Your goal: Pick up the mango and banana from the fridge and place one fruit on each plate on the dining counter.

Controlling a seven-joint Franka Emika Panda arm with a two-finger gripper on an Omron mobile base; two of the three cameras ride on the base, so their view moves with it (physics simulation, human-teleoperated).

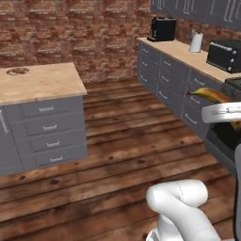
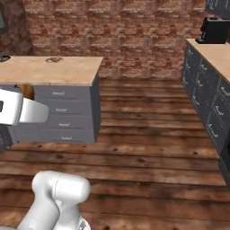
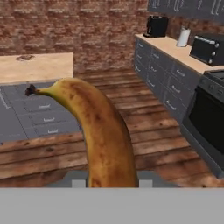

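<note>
Banana (image 3: 103,131) clamped in gripper (image 3: 107,183), stem end projecting forward.

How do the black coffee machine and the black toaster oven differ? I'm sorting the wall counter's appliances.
The coffee machine stands tall and narrow at the counter's far end; the toaster oven is low, wide and nearer. The coffee machine is plain black; the toaster oven has a dark glass front with a silver handle. Both sit on the wooden worktop.

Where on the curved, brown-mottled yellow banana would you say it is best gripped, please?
Probably the thick lower body of the curved, brown-mottled yellow banana, where the shut pincer already holds it, closing across its width from the flat sides. There the fruit is widest and nearly straight; the upper part bends over and tapers to a thin dark stem tip, which would likely give poor purchase.
</note>
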